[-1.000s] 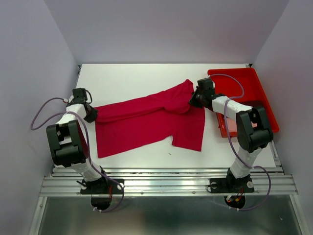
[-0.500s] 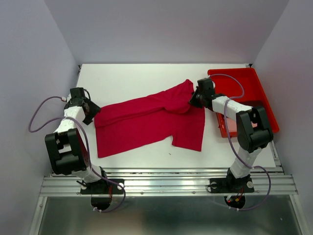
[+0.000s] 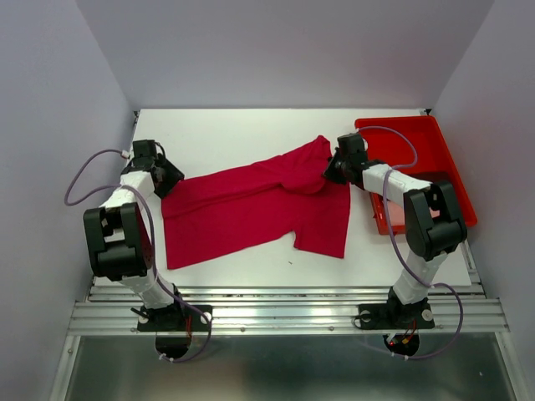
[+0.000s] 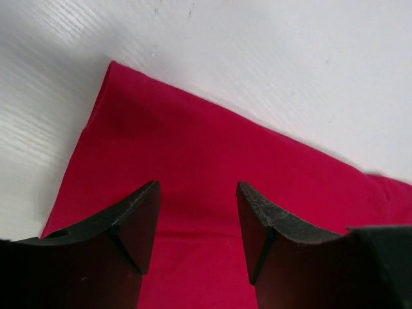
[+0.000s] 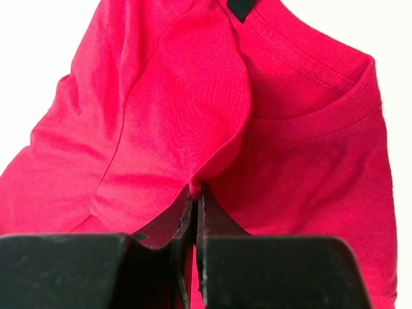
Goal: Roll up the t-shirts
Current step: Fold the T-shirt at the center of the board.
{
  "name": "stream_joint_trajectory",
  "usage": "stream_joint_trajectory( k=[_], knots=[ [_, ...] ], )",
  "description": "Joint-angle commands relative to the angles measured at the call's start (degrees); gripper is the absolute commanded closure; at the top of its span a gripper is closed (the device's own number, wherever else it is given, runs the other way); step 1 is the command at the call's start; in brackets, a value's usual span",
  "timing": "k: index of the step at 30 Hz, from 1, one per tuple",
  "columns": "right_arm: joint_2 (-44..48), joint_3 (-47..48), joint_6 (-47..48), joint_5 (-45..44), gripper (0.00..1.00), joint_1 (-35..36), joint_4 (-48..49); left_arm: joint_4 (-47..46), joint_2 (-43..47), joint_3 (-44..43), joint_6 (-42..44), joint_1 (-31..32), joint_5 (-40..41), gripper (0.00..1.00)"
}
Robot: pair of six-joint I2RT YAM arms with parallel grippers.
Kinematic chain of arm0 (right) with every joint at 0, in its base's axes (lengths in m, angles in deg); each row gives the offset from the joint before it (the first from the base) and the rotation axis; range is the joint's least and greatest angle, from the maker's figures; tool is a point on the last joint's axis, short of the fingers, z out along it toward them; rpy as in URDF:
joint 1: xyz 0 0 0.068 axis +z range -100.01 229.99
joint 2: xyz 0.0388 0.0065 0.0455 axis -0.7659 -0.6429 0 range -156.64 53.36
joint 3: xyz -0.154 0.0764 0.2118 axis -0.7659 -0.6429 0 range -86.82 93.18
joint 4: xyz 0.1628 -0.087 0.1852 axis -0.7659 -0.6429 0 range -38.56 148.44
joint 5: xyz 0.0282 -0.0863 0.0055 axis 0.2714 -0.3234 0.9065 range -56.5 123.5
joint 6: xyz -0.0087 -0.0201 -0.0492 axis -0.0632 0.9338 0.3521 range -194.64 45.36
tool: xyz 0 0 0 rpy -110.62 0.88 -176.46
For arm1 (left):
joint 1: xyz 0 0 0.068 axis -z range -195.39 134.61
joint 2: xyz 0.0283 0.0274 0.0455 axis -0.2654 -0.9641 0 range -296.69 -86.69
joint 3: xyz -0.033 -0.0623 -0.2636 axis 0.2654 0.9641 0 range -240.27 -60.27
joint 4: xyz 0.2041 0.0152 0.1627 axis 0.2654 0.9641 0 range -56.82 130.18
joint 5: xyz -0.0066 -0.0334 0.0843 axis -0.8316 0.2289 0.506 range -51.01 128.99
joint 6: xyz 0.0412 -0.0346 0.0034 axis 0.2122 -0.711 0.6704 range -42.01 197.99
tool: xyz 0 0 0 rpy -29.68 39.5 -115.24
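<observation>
Crimson t-shirt (image 3: 251,209) spread on the white tabletop (image 3: 251,134), just left of the red tray (image 3: 418,142).
From above, the right hand (image 3: 332,171) meets the shirt's tray-side end, the left hand (image 3: 167,177) its end farthest from the tray. Left wrist: fingers (image 4: 129,222) apart over a shirt corner. Right wrist: fingers (image 5: 212,222) pinched together on a raised fold by the collar (image 5: 347,103).
</observation>
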Motion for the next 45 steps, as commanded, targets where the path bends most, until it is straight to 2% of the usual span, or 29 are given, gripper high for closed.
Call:
stream_joint_trajectory(
  k=[1,12,23,30,31,35,36,39,40,45],
  knots=[
    [2.43,0.04,0.8,-1.17,0.99,-0.03,0.19,-0.65,-3.98,-3.05,1.32,0.18,-2.29,0.4],
    [6.82,-3.39,0.45,-3.36,0.99,2.34,-0.25,3.49,-10.84,-4.99,1.06,0.1,-0.27,0.41],
    [10.43,-7.43,0.53,-5.48,0.99,2.87,-1.04,4.19,-11.81,-4.82,0.88,0.1,0.78,0.41],
    [9.38,-9.36,0.18,-5.3,0.99,2.87,-0.96,4.37,-11.81,-4.99,0.88,0.18,0.87,0.41],
    [8.76,-9.63,0.01,-4.78,0.95,3.39,-0.96,4.45,-11.81,-5.17,0.97,0.18,0.96,0.41],
    [7.88,-11.12,-0.26,-3.63,0.66,4.63,-0.87,4.72,-11.72,-5.52,1.05,0.1,1.13,0.41],
    [7.7,-11.39,-0.34,-3.89,0.61,4.63,-1.48,4.81,-11.72,-5.61,1.05,0.18,1.22,0.41],
    [8.67,-11.83,-0.08,-5.29,0.6,4.63,-2.27,4.81,-11.55,-5.69,1.05,0.18,1.05,0.41],
    [9.1,-11.83,0.27,-5.82,0.52,4.63,-2.88,4.81,-11.55,-5.69,1.05,0.18,1.13,0.41],
    [11.21,-10.6,2.11,-10.83,0.5,4.63,-6.31,4.98,-11.29,-5.61,1.23,0.1,0.96,0.41]
  ],
)
